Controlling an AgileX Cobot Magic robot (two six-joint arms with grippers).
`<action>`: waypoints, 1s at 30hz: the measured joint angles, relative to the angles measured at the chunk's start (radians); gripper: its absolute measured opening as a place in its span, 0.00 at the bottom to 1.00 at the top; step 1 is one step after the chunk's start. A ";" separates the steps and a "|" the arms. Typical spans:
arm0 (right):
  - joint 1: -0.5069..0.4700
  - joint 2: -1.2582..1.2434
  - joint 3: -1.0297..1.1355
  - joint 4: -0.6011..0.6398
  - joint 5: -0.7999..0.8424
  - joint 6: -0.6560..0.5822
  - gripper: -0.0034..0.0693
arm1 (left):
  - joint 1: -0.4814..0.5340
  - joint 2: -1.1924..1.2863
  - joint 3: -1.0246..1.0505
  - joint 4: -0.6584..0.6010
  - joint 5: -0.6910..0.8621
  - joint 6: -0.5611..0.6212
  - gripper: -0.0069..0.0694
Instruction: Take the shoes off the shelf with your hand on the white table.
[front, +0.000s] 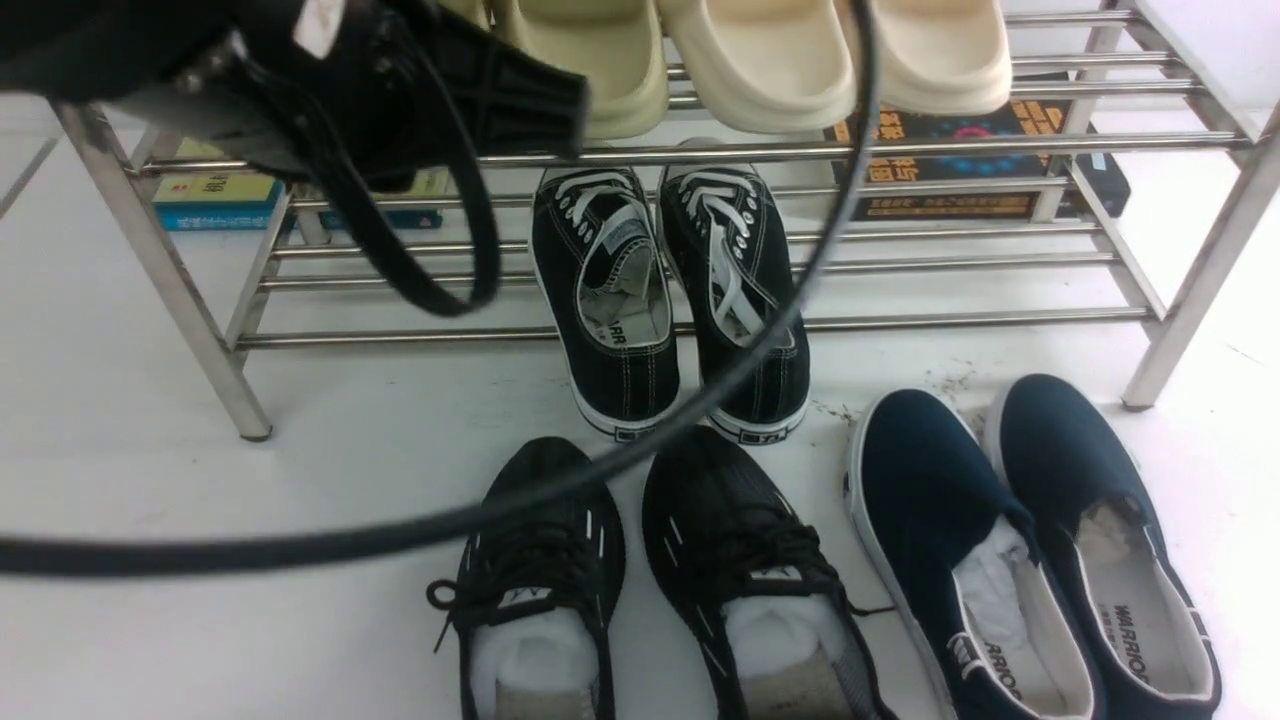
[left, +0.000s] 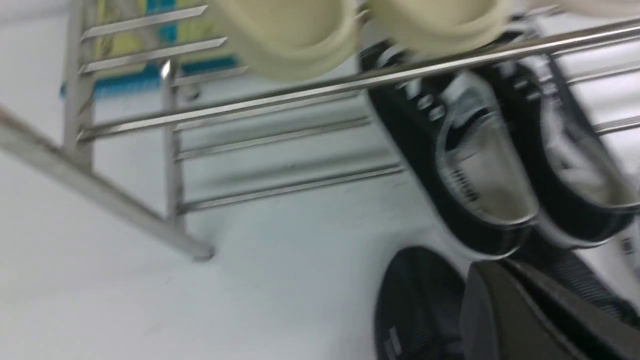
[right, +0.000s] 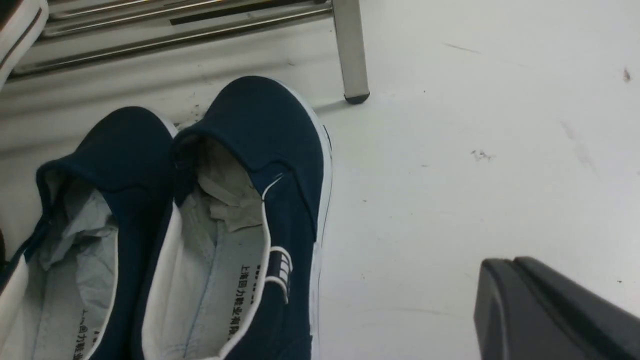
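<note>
On the white counter, near the right arm's closed fingers, lay the navy slip-on shoes, probably light and soft; their heel collars seemed good to pinch. Farther, near the rack, the left fingers were pressed together.

The slip-ons lie on the table, right of the trainers, before the rack.

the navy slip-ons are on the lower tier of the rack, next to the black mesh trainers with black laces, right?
Not on the lower tier: the front view shows the navy slip-ons down on the white table, in front of the rack. They are next to the black mesh trainers with black laces.
</note>
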 joint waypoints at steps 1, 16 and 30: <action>0.000 0.000 0.000 0.000 0.001 0.000 0.07 | 0.065 0.000 0.000 -0.051 0.000 0.038 0.11; 0.113 -0.001 0.000 -0.023 0.003 0.000 0.09 | 0.316 -0.087 0.006 -0.313 0.000 0.329 0.11; 0.113 -0.001 0.000 -0.023 0.003 0.000 0.11 | 0.671 -0.477 0.453 -0.515 0.001 0.546 0.11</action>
